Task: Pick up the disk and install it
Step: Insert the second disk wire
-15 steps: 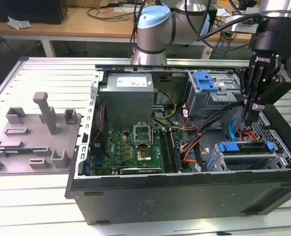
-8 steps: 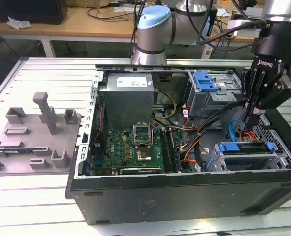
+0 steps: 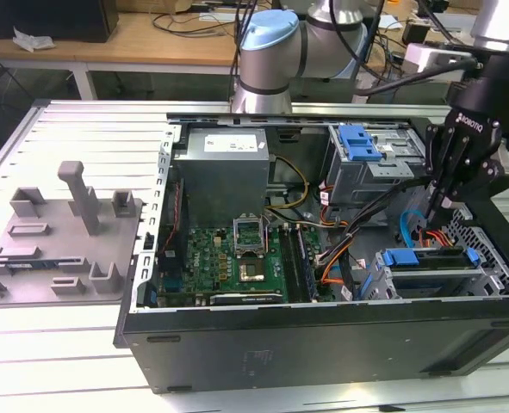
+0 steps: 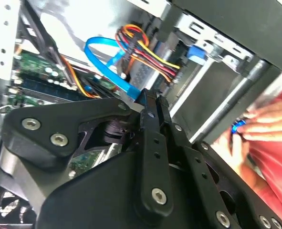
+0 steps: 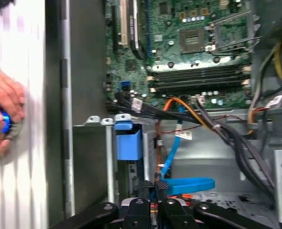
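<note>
— Where's the disk [image 3: 431, 277] on your screen?

— In the exterior view I see it lying flat in the bay [image 3: 495, 274] at the case's [image 3: 323, 340] corner, on the exterior view's right. Its blue carrier rail runs along the top edge, and the silver body sits below it inside the bay.

— And the gripper [image 3: 432, 206]?

— It hangs just above that bay, apart from the disk. In both wrist views my fingertips [image 4: 152, 102] are close together, and the jaws are most likely clenched on something thin. A blue cable [image 5: 188, 183] curls right beside the tips [image 5: 159, 185].

— Anything else near?

— The motherboard [image 3: 237, 258] lies in the middle of the case. A grey fixture [image 3: 65, 232] sits outside it on the table [image 3: 82, 120], on the exterior view's left. In the first wrist view a person's hand [image 5: 2, 107] rests beyond the case wall, around something small and blue.
</note>
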Controlling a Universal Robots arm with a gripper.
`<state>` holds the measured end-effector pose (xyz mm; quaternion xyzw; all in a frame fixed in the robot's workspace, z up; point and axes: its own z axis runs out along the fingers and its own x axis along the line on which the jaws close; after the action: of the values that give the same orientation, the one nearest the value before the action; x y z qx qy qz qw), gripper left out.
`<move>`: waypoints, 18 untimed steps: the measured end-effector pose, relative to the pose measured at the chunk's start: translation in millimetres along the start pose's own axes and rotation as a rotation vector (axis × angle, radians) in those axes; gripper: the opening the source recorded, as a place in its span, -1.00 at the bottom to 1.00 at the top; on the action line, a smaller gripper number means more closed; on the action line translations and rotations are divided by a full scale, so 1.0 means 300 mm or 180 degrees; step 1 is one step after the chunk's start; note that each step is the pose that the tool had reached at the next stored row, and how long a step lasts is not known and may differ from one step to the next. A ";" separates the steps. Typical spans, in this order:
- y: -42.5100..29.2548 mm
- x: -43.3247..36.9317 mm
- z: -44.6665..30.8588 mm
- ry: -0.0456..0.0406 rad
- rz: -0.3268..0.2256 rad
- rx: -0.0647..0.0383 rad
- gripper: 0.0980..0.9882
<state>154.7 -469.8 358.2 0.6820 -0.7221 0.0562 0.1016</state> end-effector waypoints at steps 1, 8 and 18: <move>0.000 0.003 0.000 -0.0063 -0.0004 -0.0001 -0.86; -0.003 0.062 0.013 -0.0418 -0.0027 -0.0010 -0.86; -0.003 0.115 0.007 -0.0494 -0.0032 -0.0013 -0.86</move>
<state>153.8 -504.1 363.8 0.6877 -0.7245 0.0012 0.0470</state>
